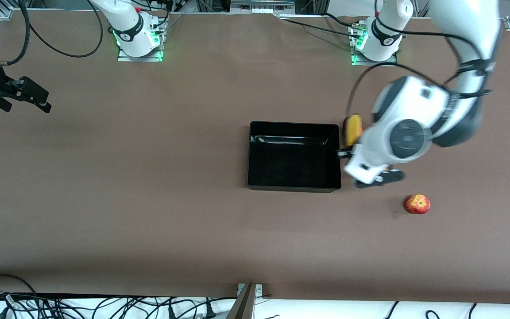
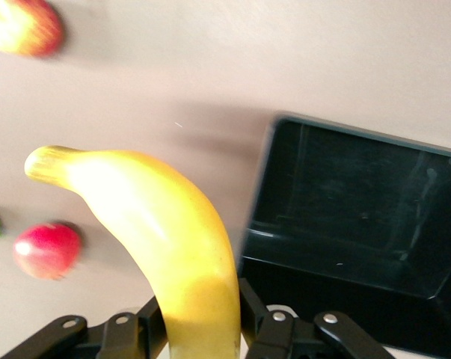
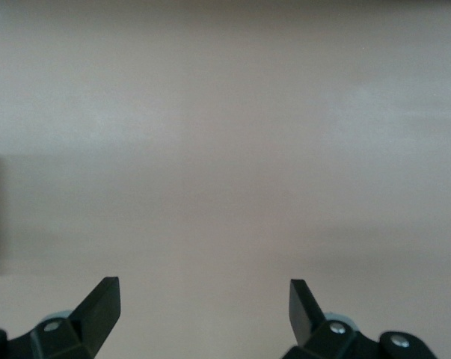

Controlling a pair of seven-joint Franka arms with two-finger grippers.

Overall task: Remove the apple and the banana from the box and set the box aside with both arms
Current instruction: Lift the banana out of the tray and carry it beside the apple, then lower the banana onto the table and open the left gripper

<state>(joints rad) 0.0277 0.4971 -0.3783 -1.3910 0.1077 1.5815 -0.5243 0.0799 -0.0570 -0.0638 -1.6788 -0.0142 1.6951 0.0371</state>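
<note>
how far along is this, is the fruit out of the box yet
Done: the apple lies on the table, nearer the front camera than the box, which looks empty. In hand: the left end effector is shut on the banana, over the table just past the box's wall at the left arm's end. Left: set the banana down, then move the box aside with both arms. The right end effector waits open at the table's edge.

**Three Cameras, One Desk**

The front camera looked steeply down from high across the desk (image 1: 148, 221), facing the arm bases along the frame's top. The left wrist camera sat close above its own tool (image 2: 203, 329), looking past the banana (image 2: 165, 247) at the box (image 2: 345, 247) and apple (image 2: 23, 26); both appeared in the front view too. The right wrist camera hung high over bare desk, its tool (image 3: 204, 310) at the lower frame edge.
</note>
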